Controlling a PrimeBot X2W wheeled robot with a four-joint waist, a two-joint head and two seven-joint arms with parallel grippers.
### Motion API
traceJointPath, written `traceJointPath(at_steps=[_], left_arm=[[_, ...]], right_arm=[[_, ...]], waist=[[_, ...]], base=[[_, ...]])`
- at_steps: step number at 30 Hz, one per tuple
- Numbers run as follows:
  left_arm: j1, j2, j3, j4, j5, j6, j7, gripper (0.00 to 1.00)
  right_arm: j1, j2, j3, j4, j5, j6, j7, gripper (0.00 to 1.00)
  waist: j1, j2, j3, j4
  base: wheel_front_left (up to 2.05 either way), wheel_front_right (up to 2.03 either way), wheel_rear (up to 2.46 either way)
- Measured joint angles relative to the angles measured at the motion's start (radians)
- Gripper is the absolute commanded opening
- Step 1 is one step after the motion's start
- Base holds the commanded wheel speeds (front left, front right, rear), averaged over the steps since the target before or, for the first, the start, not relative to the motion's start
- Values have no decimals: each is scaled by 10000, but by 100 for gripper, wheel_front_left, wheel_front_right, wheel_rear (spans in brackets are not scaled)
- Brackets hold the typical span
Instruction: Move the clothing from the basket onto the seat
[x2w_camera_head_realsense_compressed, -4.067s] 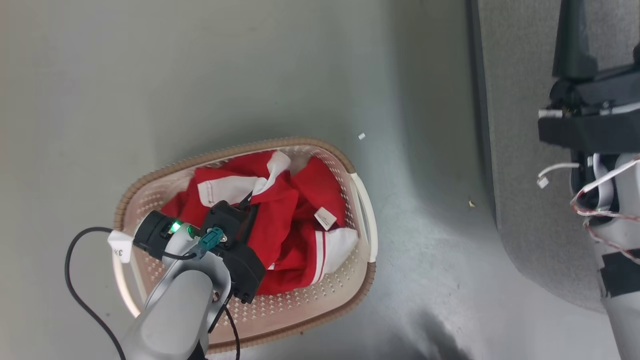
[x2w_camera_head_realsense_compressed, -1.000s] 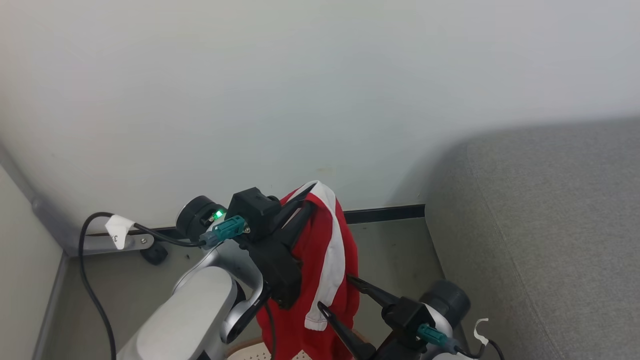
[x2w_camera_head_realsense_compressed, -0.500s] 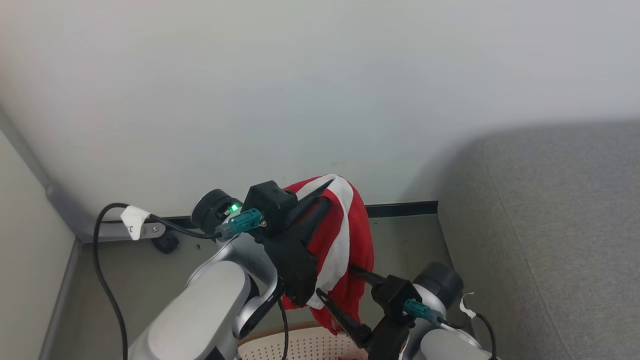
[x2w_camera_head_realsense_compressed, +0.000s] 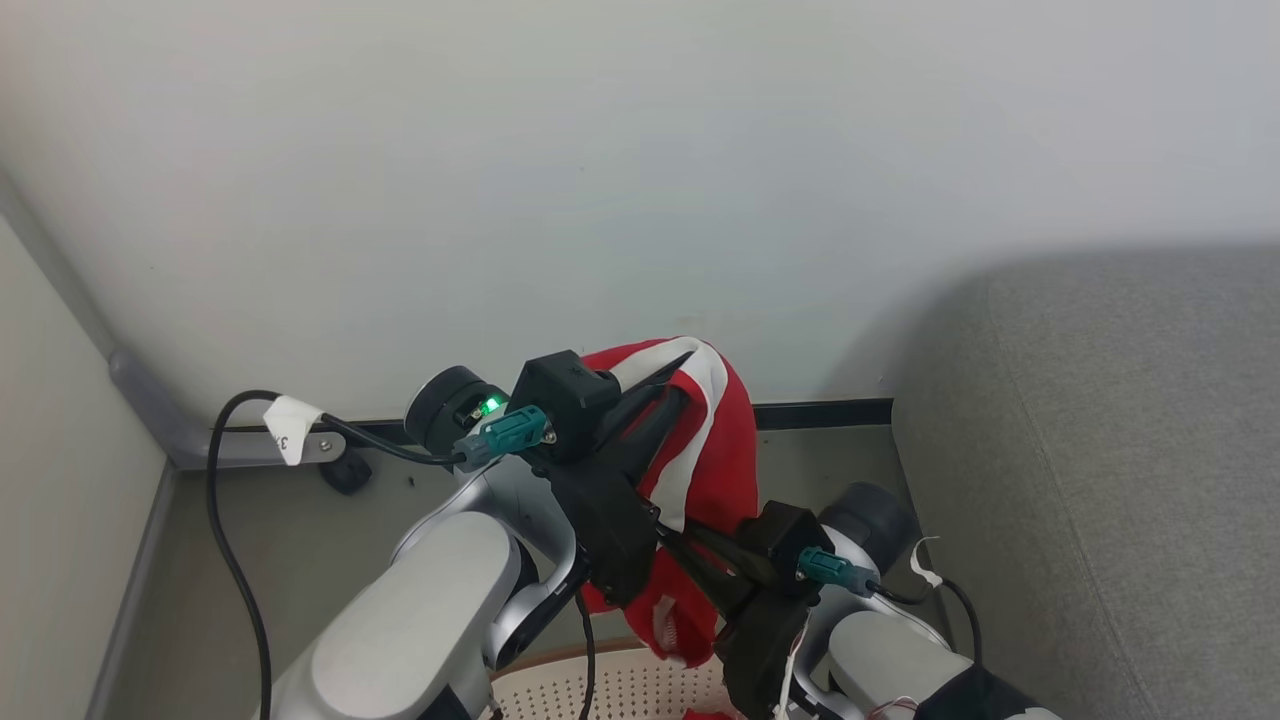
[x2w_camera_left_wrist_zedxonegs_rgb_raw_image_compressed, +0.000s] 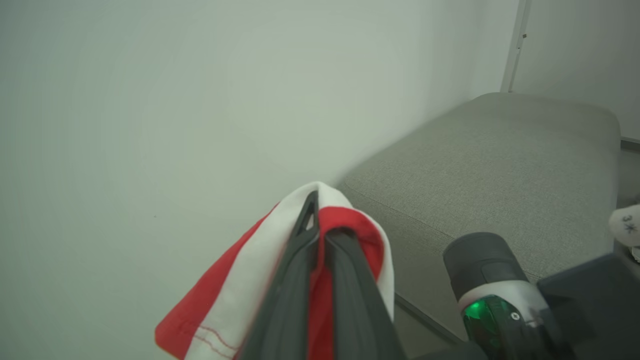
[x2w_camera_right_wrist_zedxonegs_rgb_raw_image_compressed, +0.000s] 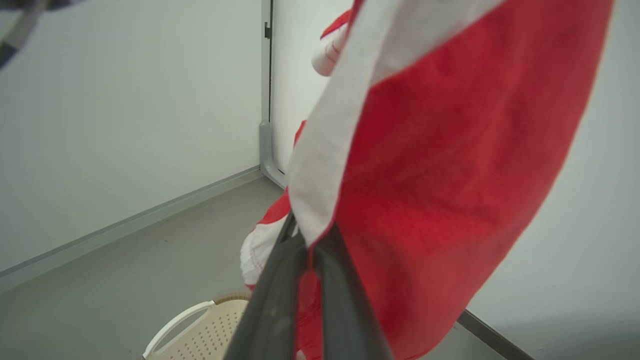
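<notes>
Red mesh cloth with a white stripe, the clothing (x2w_camera_head_realsense_compressed: 715, 450), hangs just above the basket (x2w_camera_head_realsense_compressed: 620, 690). It is draped over the left tool (x2w_camera_head_realsense_compressed: 683, 375), whose fingers are pressed together with a fold pinched between them near the top. Right tool (x2w_camera_right_wrist_zedxonegs_rgb_raw_image_compressed: 302, 245) sits lower down, fingers drawn almost together on the fabric beside the white stripe; cloth lies between the tips, so I read it as a grip. Garment thus held at two places, upper and lower, close before the wall (x2w_camera_head_realsense_compressed: 600, 150), its tail dangling toward the basket. Seat (x2w_camera_head_realsense_compressed: 1120, 450) lies off to the robot's right, well apart from the cloth. Step in hand, as I judge it: carry across to the seat. Best done by swinging both arms right together, spacing held so the fabric neither pulls taut nor sags back into the basket. Raise enough for the tail to clear the seat's rounded edge, and release only once cloth rests on the cushion. Left forearm raised, wrist angled up and rightward; right arm low, reaching up-left beneath it.
</notes>
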Motion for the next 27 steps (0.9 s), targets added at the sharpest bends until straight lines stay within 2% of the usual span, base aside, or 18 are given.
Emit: traceJointPath(at_steps=[1, 9, 15, 18, 19, 20, 21, 22, 23, 27], left_arm=[[-18, 2, -6, -4, -15, 0, 0, 0], [-92, 207, 123, -4, -54, 2, -2, 0], [18, 460, 288, -6, -71, 171, -44, 0], [190, 474, 334, -13, -98, 221, -104, 0], [320, 468, 433, -23, -209, 265, -180, 3], [369, 470, 458, -36, -276, 265, -180, 37], [425, 472, 489, -75, -368, 265, -211, 48], [505, 474, 510, -105, -443, 268, -276, 91], [560, 466, 510, -117, -462, 270, -280, 100], [760, 454, 543, -238, -527, 276, -508, 100]], right_arm=[[-30, 6, 63, -104, 127, 0, -2, 0], [-199, 10, 307, -104, 600, 0, -8, 0], [-194, -13, -111, 58, 769, 0, -8, 0], [-181, -291, -516, -171, 917, 0, -10, 0], [-169, -646, -867, -295, 966, 2, -13, 0], [-165, -846, -1062, -378, 1016, 0, -31, 0], [-165, -1026, -1231, -468, 1022, 0, -38, 0], [-165, -1177, -1396, -550, 1032, 0, -42, 0], [-158, -1312, -1551, -667, 1057, 0, -46, 0], [-159, -1822, -2111, -1120, 1106, -102, -50, 0]], waist=[[0, 0, 10, 21], [0, 0, 95, 35], [0, 0, 131, -204], [0, 0, 143, -392], [0, 0, 146, -532], [0, 0, 146, -608], [0, 0, 143, -683], [0, 0, 139, -763], [0, 0, 133, -843], [-2, 0, 95, -1174]], base=[[0, 0, 0], [0, 0, 0], [0, 0, 0], [0, 0, 0], [0, 0, 0], [0, 0, 0], [0, 0, 0], [0, 0, 0], [0, 0, 0], [0, 0, 0]])
